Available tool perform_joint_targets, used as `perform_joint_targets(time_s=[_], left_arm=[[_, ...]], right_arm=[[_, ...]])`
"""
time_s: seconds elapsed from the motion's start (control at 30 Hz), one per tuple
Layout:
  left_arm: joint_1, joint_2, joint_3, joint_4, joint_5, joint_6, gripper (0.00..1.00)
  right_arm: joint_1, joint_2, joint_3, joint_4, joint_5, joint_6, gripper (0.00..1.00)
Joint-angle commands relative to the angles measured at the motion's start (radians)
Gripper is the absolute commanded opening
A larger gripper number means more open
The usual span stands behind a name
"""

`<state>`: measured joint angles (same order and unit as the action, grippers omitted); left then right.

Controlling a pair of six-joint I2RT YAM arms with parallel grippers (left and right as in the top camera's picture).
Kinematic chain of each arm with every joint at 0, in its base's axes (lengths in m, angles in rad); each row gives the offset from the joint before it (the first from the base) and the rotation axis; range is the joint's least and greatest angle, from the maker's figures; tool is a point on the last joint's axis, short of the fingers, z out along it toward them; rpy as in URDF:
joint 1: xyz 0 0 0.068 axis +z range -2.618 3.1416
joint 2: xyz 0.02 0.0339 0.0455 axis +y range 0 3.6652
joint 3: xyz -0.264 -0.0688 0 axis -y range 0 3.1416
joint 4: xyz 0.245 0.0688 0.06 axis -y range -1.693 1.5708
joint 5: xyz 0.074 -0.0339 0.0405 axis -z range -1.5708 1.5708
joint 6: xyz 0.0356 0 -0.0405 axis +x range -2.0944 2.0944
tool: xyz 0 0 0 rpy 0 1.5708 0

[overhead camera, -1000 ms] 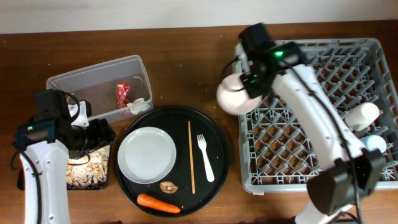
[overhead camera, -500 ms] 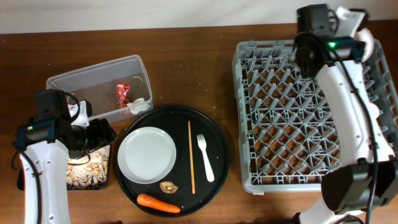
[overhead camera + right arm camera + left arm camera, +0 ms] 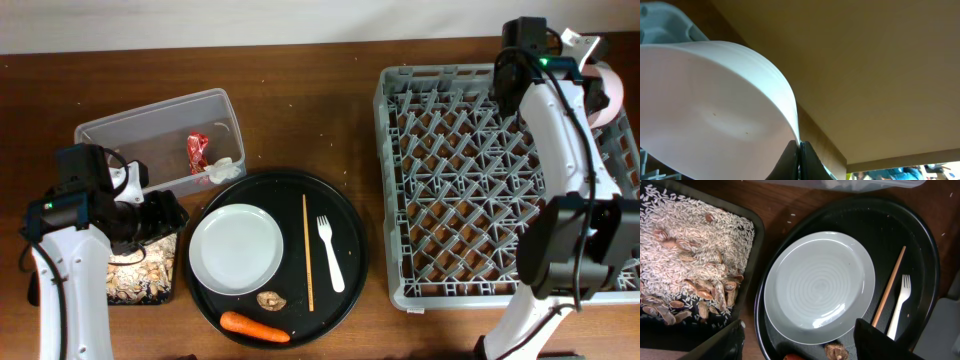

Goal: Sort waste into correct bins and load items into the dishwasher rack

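From overhead the right arm point(image 3: 560, 150) is covering the right side of the dishwasher rack point(image 3: 470, 180), so whatever is sitting in those rows is hidden. Only a pink sliver of the bowl point(image 3: 610, 98) is showing, past the rack's far right edge. The right gripper point(image 3: 798, 152) is hard to make out from up there. Its wrist view is filling that gap: the two dark fingers are pressing together on the bowl's thin rim. The bowl's pale outer wall is taking up the lower left of the picture, and a grey corner of the rack is peeking in at top left. Whether the bowl is touching the rack I cannot tell.

The left gripper point(image 3: 799, 332) is hanging with its fingers spread wide and nothing between them, near the edge of the shallow black tray point(image 3: 751, 265). Only the finger ends are showing, cut off at the bottom of the wrist picture. That view is showing the food scraps point(image 3: 690, 255) as rice grains and nut shells, which overhead are reading only as a beige patch. It is also cropping the brown lump point(image 3: 836, 352) and the carrot point(image 3: 255, 327) beside the plate point(image 3: 820, 287).

Only the overhead view is showing more than the edge of the clear tub point(image 3: 150, 135) holding the red wrapper point(image 3: 197, 150) and crumpled paper point(image 3: 222, 170). It is also showing the stick point(image 3: 306, 250) and fork point(image 3: 330, 252) lying full length on the round black tray point(image 3: 345, 215).
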<state>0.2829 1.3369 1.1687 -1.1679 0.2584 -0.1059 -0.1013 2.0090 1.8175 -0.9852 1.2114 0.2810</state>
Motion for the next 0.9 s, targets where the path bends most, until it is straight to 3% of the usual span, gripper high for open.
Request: perform_joint_targets(time_s=[0.0, 0.47, 0.87], left_arm=[[0.003, -0.008, -0.007, -0.004, 0.018, -0.003, 0.70], [0.003, -0.008, -0.007, 0.002, 0.018, -0.003, 0.69], [0.003, -0.008, -0.007, 0.005, 0.018, -0.003, 0.69]], right_arm=[[-0.025, 0.057, 0.020, 0.006, 0.008, 0.008, 0.04], [-0.023, 0.140, 0.018, 0.007, -0.045, 0.008, 0.04], [-0.023, 0.140, 0.018, -0.155, -0.425, 0.041, 0.04]])
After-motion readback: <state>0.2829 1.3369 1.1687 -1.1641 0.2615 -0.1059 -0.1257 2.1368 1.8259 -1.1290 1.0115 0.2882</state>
